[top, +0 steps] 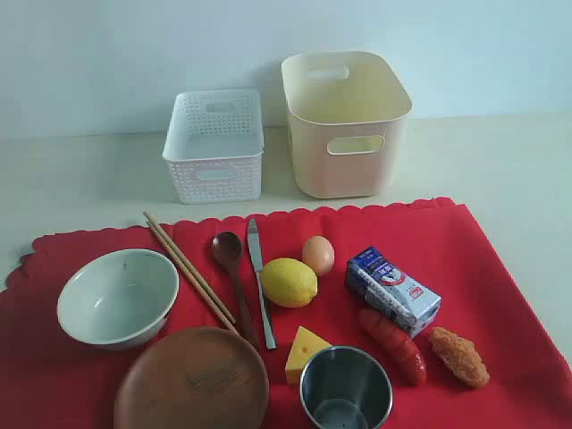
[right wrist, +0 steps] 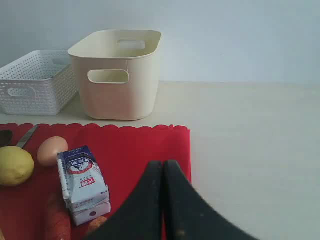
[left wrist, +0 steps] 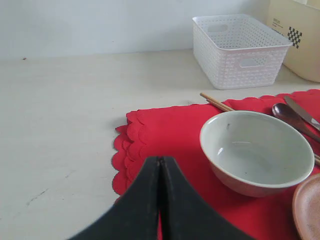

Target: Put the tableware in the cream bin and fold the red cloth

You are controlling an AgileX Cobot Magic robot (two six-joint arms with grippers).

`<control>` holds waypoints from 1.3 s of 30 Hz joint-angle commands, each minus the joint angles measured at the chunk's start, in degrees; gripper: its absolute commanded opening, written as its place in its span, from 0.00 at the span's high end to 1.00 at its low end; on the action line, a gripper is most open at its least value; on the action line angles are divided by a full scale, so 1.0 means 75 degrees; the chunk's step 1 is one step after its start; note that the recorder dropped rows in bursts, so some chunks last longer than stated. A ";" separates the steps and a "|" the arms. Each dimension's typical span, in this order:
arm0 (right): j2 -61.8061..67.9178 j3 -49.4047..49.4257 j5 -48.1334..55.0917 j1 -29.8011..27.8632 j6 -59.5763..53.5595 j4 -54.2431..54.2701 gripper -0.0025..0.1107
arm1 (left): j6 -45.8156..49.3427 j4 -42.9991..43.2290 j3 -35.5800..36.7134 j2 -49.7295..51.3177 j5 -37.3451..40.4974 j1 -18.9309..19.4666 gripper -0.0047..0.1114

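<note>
Left gripper [left wrist: 160,166]: fingers pressed together, empty, over the red cloth [left wrist: 165,131] near its scalloped edge; bowl [left wrist: 257,150] near, beyond its tips. On the cloth: one bowl, one wooden plate [top: 192,380], two chopsticks [top: 189,268], one spoon [top: 232,264], one knife [top: 260,277], one steel cup [top: 346,389]. Right gripper [right wrist: 164,165]: likewise closed, empty, facing the one cream bin [right wrist: 117,75] off the cloth.

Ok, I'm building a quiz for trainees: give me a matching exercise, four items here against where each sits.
Things: 1 steel cup; 2 ceramic bowl; 3 cream bin; 4 chopsticks.
Places: A off the red cloth, beside the white basket; B between ceramic bowl and spoon; C next to the cheese wedge; D left end of red cloth, exterior view.
Pairs: 1-C, 2-D, 3-A, 4-B.
</note>
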 commanded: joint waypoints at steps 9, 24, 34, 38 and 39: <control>-0.0037 0.0031 -0.0013 0.0010 0.0010 0.0000 0.98 | -0.0019 -0.0013 0.0020 -0.0050 -0.0073 0.0024 0.96; 0.0207 -0.0433 0.0113 0.0010 0.0056 0.0000 0.98 | -0.0019 -0.0013 0.0020 -0.0050 -0.0073 0.0024 0.96; 0.1233 -0.2089 0.0113 0.0010 0.0056 0.0000 0.98 | -0.0019 -0.0013 0.0020 -0.0050 -0.0073 0.0024 0.96; 0.1478 -0.2737 0.0113 0.0010 0.0056 0.0000 0.98 | -0.0019 -0.0013 0.0020 -0.0050 -0.0073 0.0024 0.96; 0.1496 -0.2857 0.0113 0.0010 0.0056 0.0000 0.98 | -0.0019 -0.0013 0.0020 -0.0050 -0.0073 0.0024 0.96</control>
